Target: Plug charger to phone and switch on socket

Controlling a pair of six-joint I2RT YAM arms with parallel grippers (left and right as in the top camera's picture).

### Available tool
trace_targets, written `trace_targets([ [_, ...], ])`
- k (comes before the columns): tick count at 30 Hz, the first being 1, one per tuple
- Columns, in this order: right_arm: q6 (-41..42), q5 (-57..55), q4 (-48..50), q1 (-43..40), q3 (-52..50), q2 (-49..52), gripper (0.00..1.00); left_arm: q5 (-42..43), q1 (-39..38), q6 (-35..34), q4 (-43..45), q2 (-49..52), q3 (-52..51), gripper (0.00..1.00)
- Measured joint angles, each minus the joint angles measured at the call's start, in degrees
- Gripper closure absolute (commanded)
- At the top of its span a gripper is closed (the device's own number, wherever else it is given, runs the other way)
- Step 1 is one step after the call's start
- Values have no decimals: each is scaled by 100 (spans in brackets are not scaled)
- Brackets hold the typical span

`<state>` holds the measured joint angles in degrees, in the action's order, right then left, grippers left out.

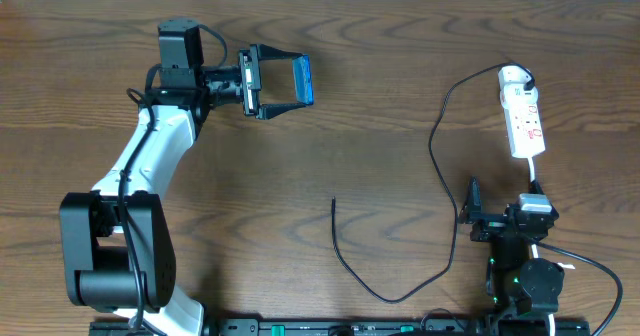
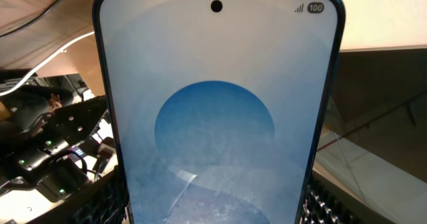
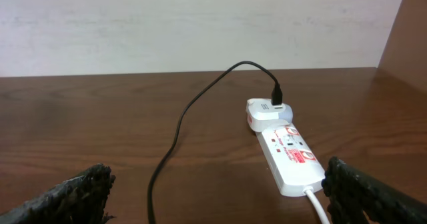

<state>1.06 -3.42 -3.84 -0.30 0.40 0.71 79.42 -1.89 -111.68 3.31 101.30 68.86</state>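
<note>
The phone [image 1: 303,80] is lifted off the table at the back left, and my left gripper [image 1: 282,82] is shut on its two long edges. In the left wrist view its blue screen [image 2: 213,117] with a round pattern fills the frame, and the left gripper [image 2: 213,207] presses it from both sides. The charger, a thin black cable [image 1: 345,261], loops across the table, with its free tip [image 1: 333,202] lying near the middle. Its other end enters a white adapter [image 3: 265,111] on the socket [image 1: 524,121]. My right gripper [image 1: 503,201] stands open just in front of the socket [image 3: 290,159], holding nothing.
The socket's white cord [image 3: 319,207] runs back past my right finger [image 3: 373,194]. A light wall stands behind the table's far edge. Bare brown wood lies between the two arms.
</note>
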Motion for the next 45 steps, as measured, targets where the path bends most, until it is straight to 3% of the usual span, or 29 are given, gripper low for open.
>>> trace_targets([
  [20, 0, 2, 0, 0, 0, 0, 1, -197, 0, 483, -2, 0, 0, 93],
  [34, 0, 0, 0, 0, 0, 0, 1, -1443, 0, 1967, -9, 0, 0, 92],
  [45, 0, 2, 0, 0, 0, 0, 1, -2376, 0, 2352, -409, 0, -4, 92],
])
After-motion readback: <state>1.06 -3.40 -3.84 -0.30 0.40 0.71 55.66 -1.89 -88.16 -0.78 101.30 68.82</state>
